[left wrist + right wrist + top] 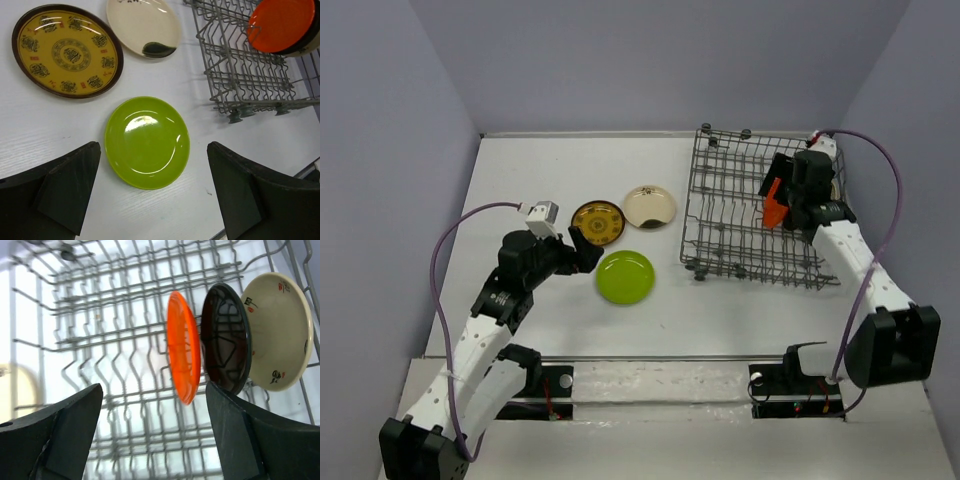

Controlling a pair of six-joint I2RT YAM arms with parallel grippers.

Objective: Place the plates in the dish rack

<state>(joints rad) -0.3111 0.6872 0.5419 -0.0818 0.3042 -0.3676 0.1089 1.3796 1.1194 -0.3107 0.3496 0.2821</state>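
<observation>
This is a robotics lab test cell. A white tabletop [570, 160] is boxed in by plain lavender-grey panel walls [390, 150]. A white-and-black left robot arm [480, 335] and right robot arm [865, 270] are bolted at its near edge, trailing purple cables [433, 280]. A dark grey metal wire dish rack [720, 200] stands directly on the table.

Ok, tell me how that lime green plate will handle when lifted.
Likely slippery: the lime green plate shows glossy glare. Lying flat on the table, its low rim may be hard to grip. Its even round shape suggests stiffness.
</observation>
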